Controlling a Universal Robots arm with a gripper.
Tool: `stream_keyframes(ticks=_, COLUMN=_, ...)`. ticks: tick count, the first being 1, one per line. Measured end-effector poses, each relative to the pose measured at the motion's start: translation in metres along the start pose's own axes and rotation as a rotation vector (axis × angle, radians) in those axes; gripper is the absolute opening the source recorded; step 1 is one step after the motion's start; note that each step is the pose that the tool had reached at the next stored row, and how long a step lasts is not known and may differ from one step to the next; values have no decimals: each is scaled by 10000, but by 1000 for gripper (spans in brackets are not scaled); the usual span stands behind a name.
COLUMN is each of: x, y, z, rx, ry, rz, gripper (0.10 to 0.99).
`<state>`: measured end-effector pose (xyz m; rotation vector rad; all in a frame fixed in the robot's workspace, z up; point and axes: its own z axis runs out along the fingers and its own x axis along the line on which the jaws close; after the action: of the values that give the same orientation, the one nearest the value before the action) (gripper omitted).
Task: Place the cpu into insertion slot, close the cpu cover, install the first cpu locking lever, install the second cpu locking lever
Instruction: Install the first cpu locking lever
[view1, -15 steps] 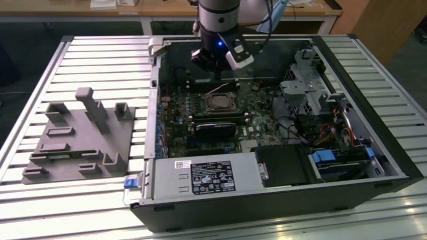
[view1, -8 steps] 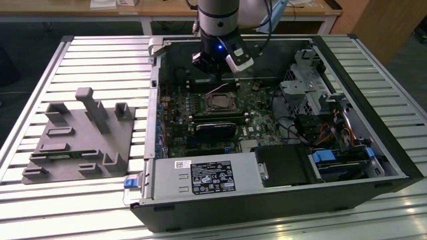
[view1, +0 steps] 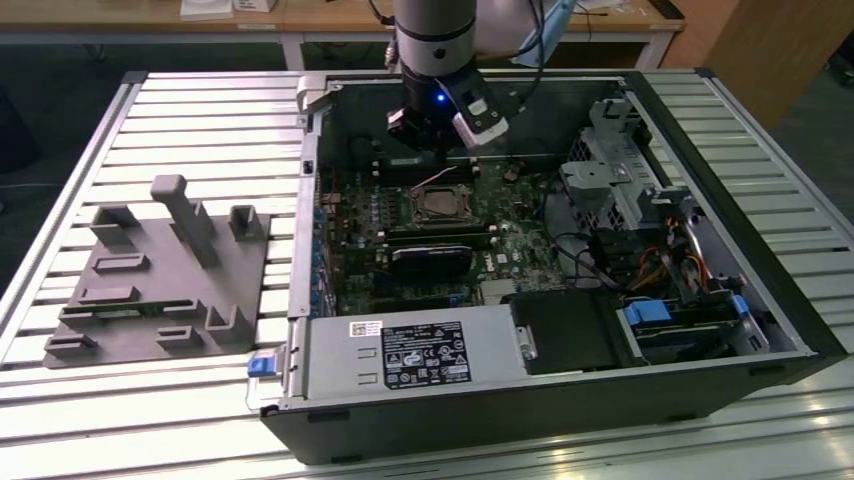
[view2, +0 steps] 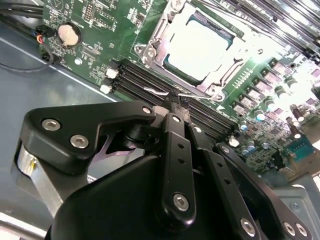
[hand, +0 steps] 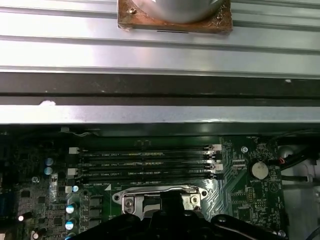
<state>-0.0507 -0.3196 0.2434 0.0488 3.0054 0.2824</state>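
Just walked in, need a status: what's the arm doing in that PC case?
The arm's tool is down inside the open PC case. The cpu sits in the insertion slot, and the cpu cover looks lowered over it. The tool's tip is at a thin wire locking lever beside the memory slots; whether it grips the lever is unclear.

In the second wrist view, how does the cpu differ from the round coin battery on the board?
The cpu is square; the coin battery is round. The cpu is clearly larger than the battery. A silvery metal frame surrounds the cpu, not the battery. Both have pale metal tops and sit on the green board.
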Motion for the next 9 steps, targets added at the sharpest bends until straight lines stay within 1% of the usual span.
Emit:
stream_keyframes(ticks=2, x=1, y=-2, z=13, rx=-3, ry=-40, rz=-9, gripper=106)
stream_keyframes(ticks=9, x=10, y=-9, z=66, rx=3, ry=-79, rz=-12, gripper=106)
